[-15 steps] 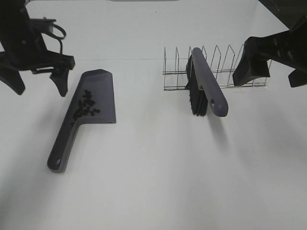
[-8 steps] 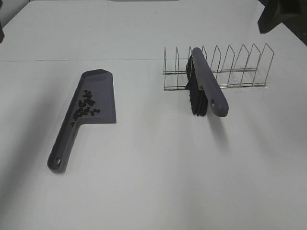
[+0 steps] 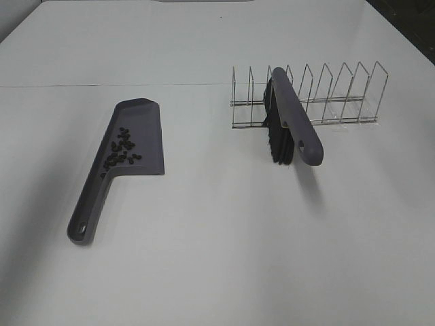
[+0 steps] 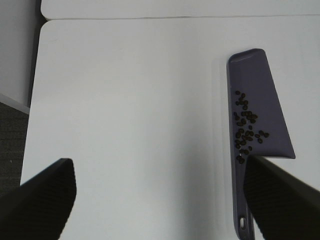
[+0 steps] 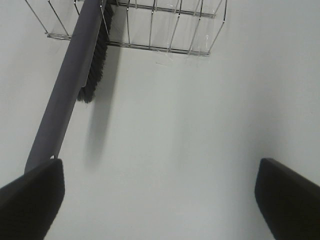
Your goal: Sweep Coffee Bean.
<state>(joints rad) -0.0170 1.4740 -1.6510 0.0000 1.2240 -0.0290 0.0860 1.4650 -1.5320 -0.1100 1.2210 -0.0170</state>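
A grey-purple dustpan (image 3: 147, 128) lies flat on the white table at the left, its handle toward the near edge. The coffee beans (image 3: 121, 151) lie in a loose cluster inside its pan. The matching brush (image 3: 296, 123) leans in a wire rack (image 3: 340, 95) at the right, bristles down. Neither gripper appears in the exterior view. The left gripper (image 4: 160, 200) hovers high above the table, open and empty, with the dustpan (image 4: 260, 82) and beans (image 4: 247, 127) off to one side of it. The right gripper (image 5: 160, 200) is open and empty, above bare table beside the brush (image 5: 64, 102).
The wire rack (image 5: 170, 30) has several empty slots beside the brush. A seam between two tabletops runs across behind the dustpan. In the left wrist view the table's edge and dark floor (image 4: 12, 135) show.
Both arms have left the exterior view: the left one went off the left side, the right one off the upper right. Dustpan, beans and brush have not moved.
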